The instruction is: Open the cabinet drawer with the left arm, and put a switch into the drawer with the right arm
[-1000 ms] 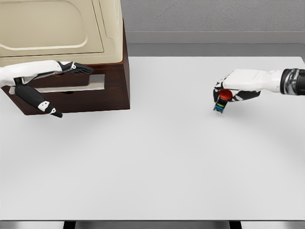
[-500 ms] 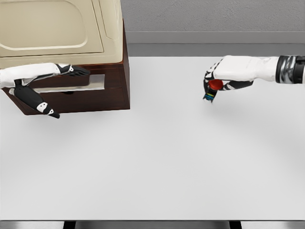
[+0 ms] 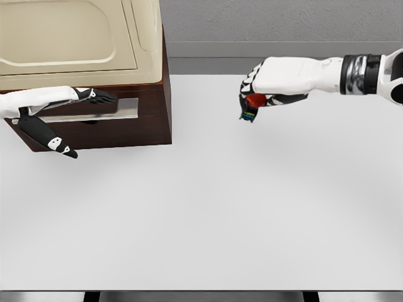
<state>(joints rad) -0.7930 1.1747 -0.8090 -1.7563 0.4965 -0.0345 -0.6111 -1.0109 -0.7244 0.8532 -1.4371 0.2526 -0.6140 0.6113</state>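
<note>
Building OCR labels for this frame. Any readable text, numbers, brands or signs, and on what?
None readable.
Switch in the right hand: red cap with coloured stripes on its body, no letters or digits legible.
Cabinet: plain cream panels and brown base, no label.
Drawer by the left hand: plain dark brown front, no marking.
Table: plain white, no print.

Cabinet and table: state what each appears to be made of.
Cabinet: the lower body looks like dark reddish-brown wood with a smooth finish; the upper panels are cream, perhaps painted or plastic, and the drawer handle looks like pale metal. Table: plain matte white, material unclear in this render.
</note>
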